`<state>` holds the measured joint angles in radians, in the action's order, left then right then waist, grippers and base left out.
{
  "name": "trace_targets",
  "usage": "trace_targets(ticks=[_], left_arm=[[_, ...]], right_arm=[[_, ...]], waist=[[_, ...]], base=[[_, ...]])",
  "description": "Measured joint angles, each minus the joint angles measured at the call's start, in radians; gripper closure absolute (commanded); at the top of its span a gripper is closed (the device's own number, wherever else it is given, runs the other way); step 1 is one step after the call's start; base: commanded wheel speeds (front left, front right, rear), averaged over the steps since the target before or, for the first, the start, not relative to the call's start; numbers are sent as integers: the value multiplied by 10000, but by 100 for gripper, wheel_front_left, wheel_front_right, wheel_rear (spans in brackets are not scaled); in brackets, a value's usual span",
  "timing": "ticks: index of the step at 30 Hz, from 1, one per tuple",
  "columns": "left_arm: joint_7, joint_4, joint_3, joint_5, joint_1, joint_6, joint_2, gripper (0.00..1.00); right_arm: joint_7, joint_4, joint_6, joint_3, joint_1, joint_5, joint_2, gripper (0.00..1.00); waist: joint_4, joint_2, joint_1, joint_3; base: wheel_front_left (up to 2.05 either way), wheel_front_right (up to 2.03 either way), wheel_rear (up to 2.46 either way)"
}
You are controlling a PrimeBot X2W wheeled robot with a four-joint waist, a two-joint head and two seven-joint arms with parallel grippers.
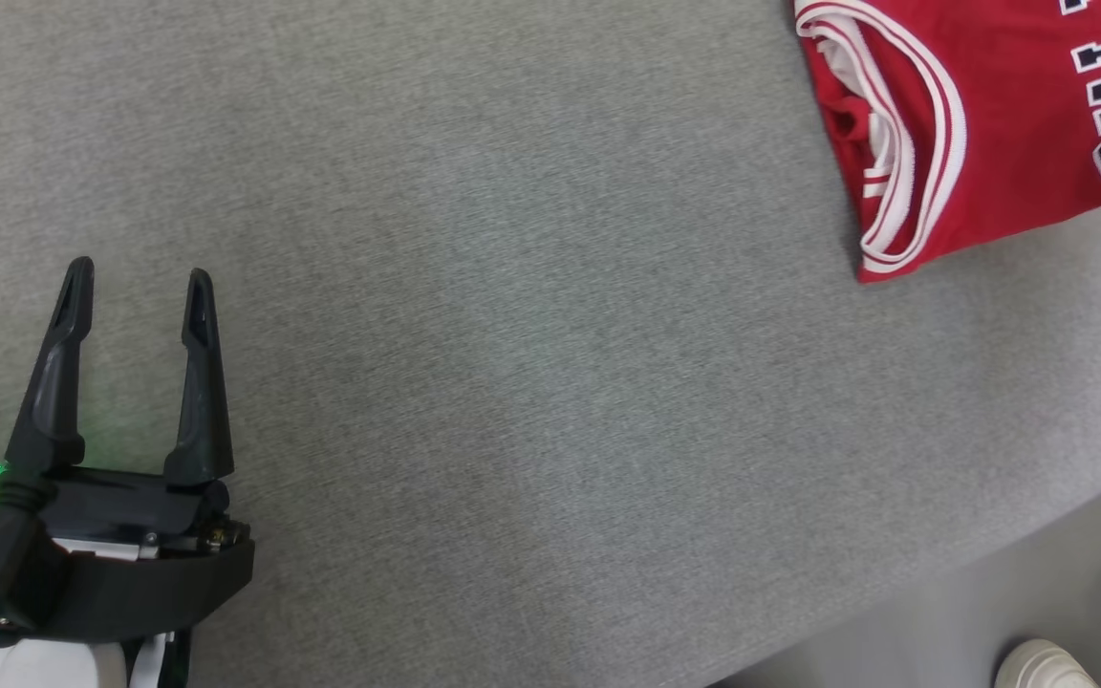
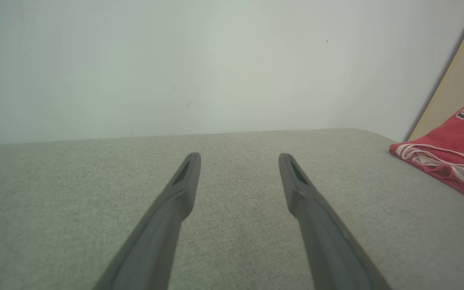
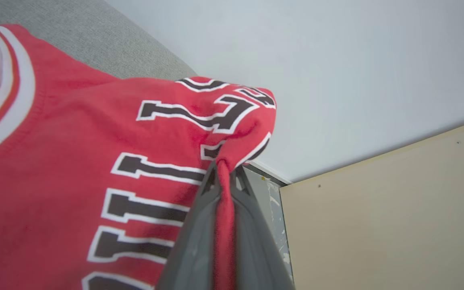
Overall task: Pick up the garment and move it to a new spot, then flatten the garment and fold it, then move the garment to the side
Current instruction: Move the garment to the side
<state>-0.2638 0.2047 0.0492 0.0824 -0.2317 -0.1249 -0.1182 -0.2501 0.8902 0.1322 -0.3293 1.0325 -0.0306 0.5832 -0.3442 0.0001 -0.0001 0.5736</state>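
pinching red jersey (image 3: 54,169) in right gripper (image 3: 224,171), dark lettering (image 3: 155,168) partly legible, left gripper (image 1: 140,274) spread, empty

garment (image 1: 990,124): one
grippers: two, left gripper (image 1: 140,275) and right gripper (image 3: 224,169)
fingers (image 2: 175,201) per gripper: two
white shoes (image 1: 1038,666): two
grey cloth-covered surface (image 1: 512,334): one

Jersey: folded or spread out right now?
Folded: the red jersey lies in stacked layers on the grey surface, striped trims doubled; right gripper is shut on one edge.
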Motion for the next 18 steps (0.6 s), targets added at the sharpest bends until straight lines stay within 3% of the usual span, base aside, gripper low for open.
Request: trace_targets(ticks=[12,13,14,15,18], left_arm=[[0,50,-50,56,9,-33,25,0],[0,38,-56,56,8,-33,35,0],[0,17,-58,56,5,-33,48,0],[0,-13,-63,56,5,-33,63,0],[0,-107,-58,79,-5,-33,127,0]], right_arm=[[-107,-255,0,474,508,-1613,42,100],[-111,-272,0,545,501,-1674,15,59],[-113,-299,0,623,487,-1739,-10,4],[-115,-334,0,683,462,-1801,-31,0],[-117,-623,0,986,231,-1806,-92,0]], waist=[[502,0,0,217],[531,0,1,221],[557,0,1,215],[578,0,0,196],[636,0,0,87]], base=[[0,0,0],[0,0,0],[0,0,0],[0,0,0],[0,0,0]])
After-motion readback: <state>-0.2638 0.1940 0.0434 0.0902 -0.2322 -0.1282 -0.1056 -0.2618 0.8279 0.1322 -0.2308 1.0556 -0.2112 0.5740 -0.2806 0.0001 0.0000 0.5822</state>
